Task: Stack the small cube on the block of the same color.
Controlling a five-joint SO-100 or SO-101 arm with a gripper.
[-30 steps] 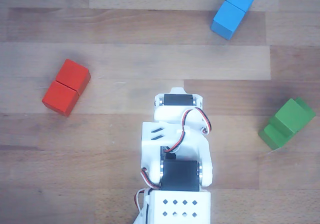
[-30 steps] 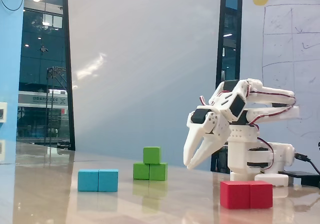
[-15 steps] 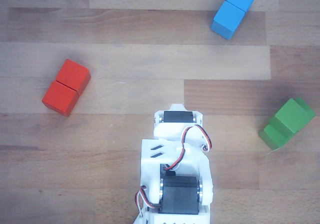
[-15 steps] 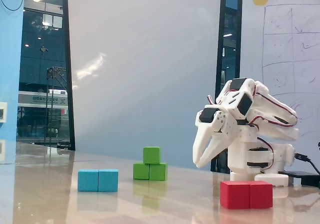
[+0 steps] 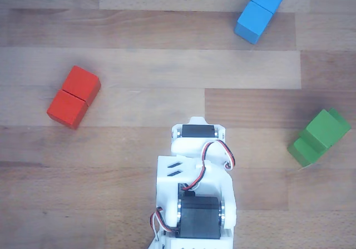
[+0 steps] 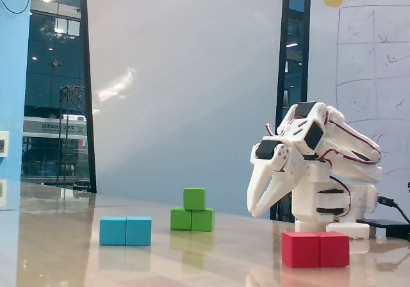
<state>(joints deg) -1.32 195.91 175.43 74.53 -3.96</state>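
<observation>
The small green cube (image 6: 194,198) sits upright across the middle of the long green block (image 6: 192,220), in the middle of the table in the fixed view. In the other view the cube (image 5: 328,127) tops the block (image 5: 302,149) at the right edge. My gripper (image 6: 256,212) hangs folded in front of the arm's base, pointing down, right of the green stack and well clear of it. Its fingers look closed together and hold nothing. In the other view the arm's white body hides the fingers.
A long blue block (image 6: 125,231) (image 5: 260,11) lies left of the green stack in the fixed view. A long red block (image 6: 316,248) (image 5: 73,96) lies near the camera, in front of the arm's base (image 6: 333,204). The table is wood.
</observation>
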